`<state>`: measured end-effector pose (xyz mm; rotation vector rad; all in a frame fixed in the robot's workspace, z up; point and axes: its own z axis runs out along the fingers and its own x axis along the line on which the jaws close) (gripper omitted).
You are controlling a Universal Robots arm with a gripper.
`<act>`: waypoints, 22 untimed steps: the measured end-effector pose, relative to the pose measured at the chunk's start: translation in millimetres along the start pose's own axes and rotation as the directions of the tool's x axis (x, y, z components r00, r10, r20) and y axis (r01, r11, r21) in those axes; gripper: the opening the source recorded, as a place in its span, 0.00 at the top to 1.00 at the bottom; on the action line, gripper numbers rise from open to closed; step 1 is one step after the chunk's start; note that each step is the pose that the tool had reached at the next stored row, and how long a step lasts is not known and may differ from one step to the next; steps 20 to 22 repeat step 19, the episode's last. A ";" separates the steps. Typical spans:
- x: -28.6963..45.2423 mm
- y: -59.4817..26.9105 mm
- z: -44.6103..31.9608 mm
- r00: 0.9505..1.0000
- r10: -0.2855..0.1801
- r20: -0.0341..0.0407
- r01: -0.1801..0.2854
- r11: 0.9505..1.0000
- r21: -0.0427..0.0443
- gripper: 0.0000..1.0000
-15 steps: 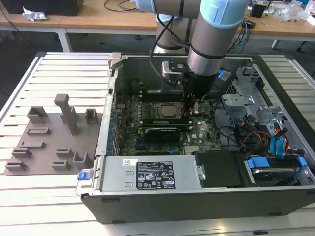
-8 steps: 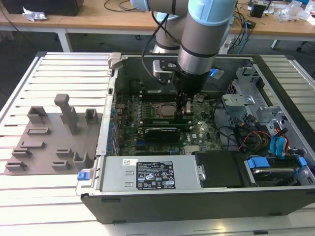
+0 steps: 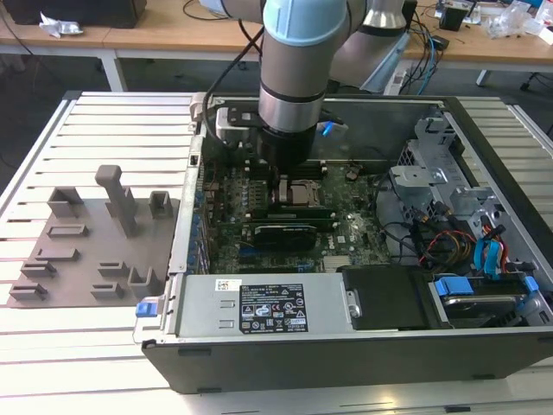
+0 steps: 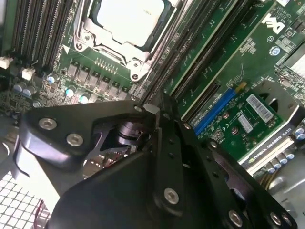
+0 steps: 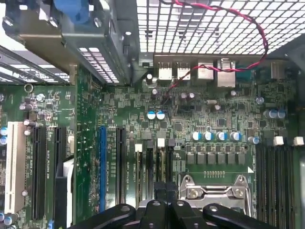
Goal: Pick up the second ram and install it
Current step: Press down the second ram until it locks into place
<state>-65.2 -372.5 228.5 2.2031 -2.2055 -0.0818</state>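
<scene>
My gripper [image 3: 278, 192] reaches down into the open computer case [image 3: 346, 363], beside the CPU socket [image 3: 299, 193]. In the first wrist view the gripper [image 5: 165, 192] looks shut, its two dark fingertips [image 5: 159, 191] pressed together. It hangs over the black memory slots [image 5: 155, 162] next to the CPU socket [image 5: 214, 191]. The second wrist view has the gripper [image 4: 155, 109] between that socket [image 4: 126, 21] and the long slots [image 4: 190, 52]. The second ram does not sit between the fingertips.
A grey fixture plate [image 3: 95, 233] with upright blocks lies on the slatted table at the exterior view's left. A graphics card [image 4: 248, 119], the power supply [image 3: 259, 307] and a drive cage with cables [image 3: 432, 186] crowd the case. A red-and-black wire [image 5: 228, 28] crosses the rear grille.
</scene>
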 end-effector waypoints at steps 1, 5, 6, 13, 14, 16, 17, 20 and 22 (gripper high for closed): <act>0.1 -0.1 1.5 1.000 0.000 0.000 0.000 1.000 0.000 0.90; -0.5 -0.4 -13.4 1.000 0.000 0.001 0.000 1.000 0.001 0.90; -0.5 -5.2 -14.3 1.000 0.000 0.001 0.000 1.000 -0.003 0.90; -2.9 -43.2 -46.4 1.000 0.001 0.002 -0.001 0.999 -0.050 0.90; -2.9 -43.1 -48.1 1.000 0.001 0.002 -0.001 0.999 -0.050 0.90; -2.9 -43.1 -48.5 1.000 0.001 0.002 -0.001 0.999 -0.050 0.90; -2.9 -43.1 -48.5 1.000 0.001 0.002 -0.001 0.999 -0.050 0.90; -2.9 -43.1 -48.6 1.000 0.001 0.002 -0.001 0.999 -0.050 0.90; -2.9 -43.1 -48.6 1.000 0.001 0.002 -0.001 0.999 -0.050 0.90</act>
